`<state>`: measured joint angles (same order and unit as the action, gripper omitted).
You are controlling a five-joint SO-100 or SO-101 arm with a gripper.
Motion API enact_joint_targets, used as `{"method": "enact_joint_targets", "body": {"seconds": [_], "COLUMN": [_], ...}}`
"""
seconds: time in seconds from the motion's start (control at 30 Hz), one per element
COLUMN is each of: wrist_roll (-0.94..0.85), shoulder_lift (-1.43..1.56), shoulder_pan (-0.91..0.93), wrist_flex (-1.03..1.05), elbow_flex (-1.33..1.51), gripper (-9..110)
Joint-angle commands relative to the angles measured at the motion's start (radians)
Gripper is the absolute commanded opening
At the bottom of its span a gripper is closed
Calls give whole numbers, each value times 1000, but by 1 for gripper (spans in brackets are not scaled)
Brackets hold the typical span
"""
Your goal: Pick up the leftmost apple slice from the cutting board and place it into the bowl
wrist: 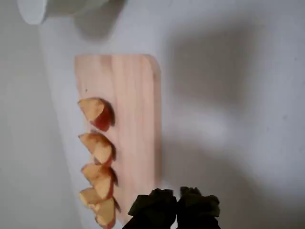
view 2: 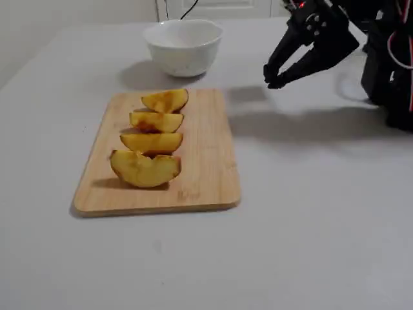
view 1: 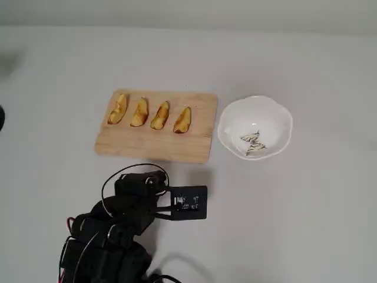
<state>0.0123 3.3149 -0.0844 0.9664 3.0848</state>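
Note:
Four apple slices lie in a row on the light-wood cutting board (view 1: 153,144) (view 2: 206,155) (wrist: 136,105). The leftmost apple slice (view 1: 118,109) in the overhead view is the one farthest from the bowl. It is the nearest one (view 2: 143,169) in the fixed view and the bottom one (wrist: 102,211) in the wrist view. The white scalloped bowl (view 1: 272,117) (view 2: 184,55) stands just right of the board in the overhead view and holds no slice. My gripper (view 2: 273,79) (wrist: 177,206) hangs shut and empty above the table, beside the board's long edge and clear of the slices.
The black arm (view 1: 126,227) and its wrist camera mount (view 1: 188,203) take up the lower left of the overhead view. The bowl's edge (wrist: 31,12) shows at the top left of the wrist view. Plain white table surrounds the board.

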Motion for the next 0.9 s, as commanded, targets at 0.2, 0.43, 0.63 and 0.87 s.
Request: {"method": "enact_joint_targets", "body": {"seconds": [0.2,0.43,0.63,0.87], "wrist_roll": [8,-61,-107,-526], "shoulder_lift": [9,9,9,12], "shoulder_pan": [8,-54,-95,-255], "wrist_flex": [-15,-17,-17,-143], "elbow_flex": [-3,-3,-3,29], "gripper": [0,0,0,1]}}
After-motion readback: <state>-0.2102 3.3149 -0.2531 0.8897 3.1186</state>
